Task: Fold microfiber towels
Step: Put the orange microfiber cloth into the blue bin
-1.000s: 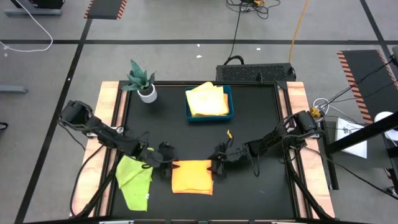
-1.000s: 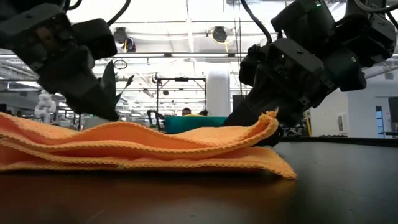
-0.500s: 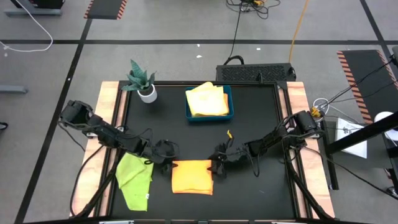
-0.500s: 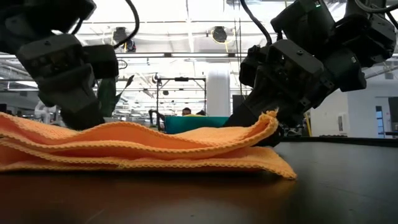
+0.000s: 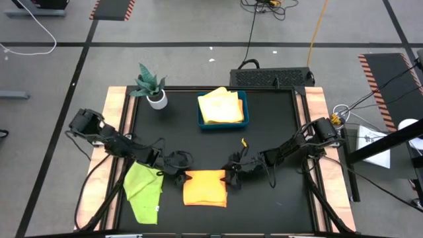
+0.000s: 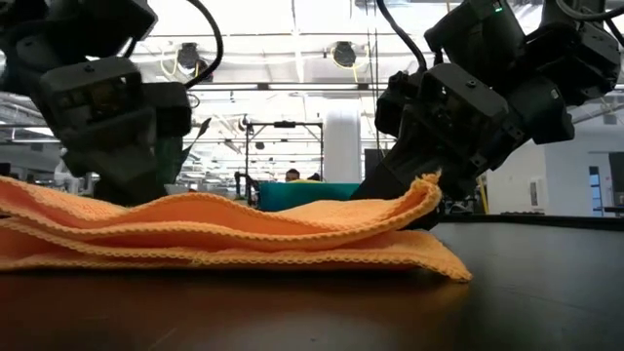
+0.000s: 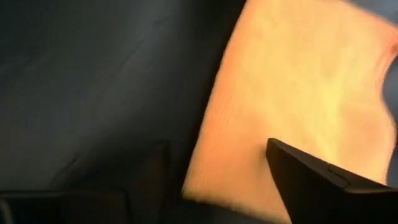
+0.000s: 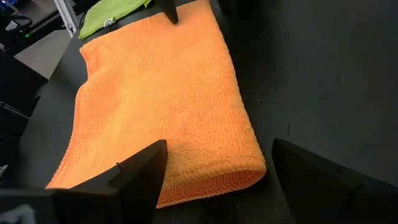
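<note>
The orange towel (image 5: pixel 205 188) lies folded in a near-square shape in the lower middle of the high view, on the black matte table (image 5: pixel 271 132); in the low view (image 6: pixel 224 229) it shows as two soft layers with a wavy, stitched edge, and its surface is a fine looped pile (the right wrist view (image 8: pixel 165 93) shows this weave clearly); the lime green towel (image 5: pixel 144 188) lies crumpled and longer than wide, just left of the orange one, with a small label near its lower end; yellow towels (image 5: pixel 220 107) are stacked in the rigid blue tray (image 5: pixel 245 109) in the upper middle of the frame, and a small plant in a white pot (image 5: pixel 152 86) stands to the upper left of it; the left gripper (image 5: pixel 177 174) is low at the upper left corner of the orange towel, its arm stretched in from the left edge of the table, and its fingers stand wide, one dark finger (image 7: pixel 323 186) over the cloth without clamping it; the right gripper (image 5: pixel 232 174) is at the upper right corner of the same towel, its arm bent in from the right side; its fingers (image 8: pixel 134 171) are spread wide, one over the folded edge and the other on the bare table, holding nothing.
</note>
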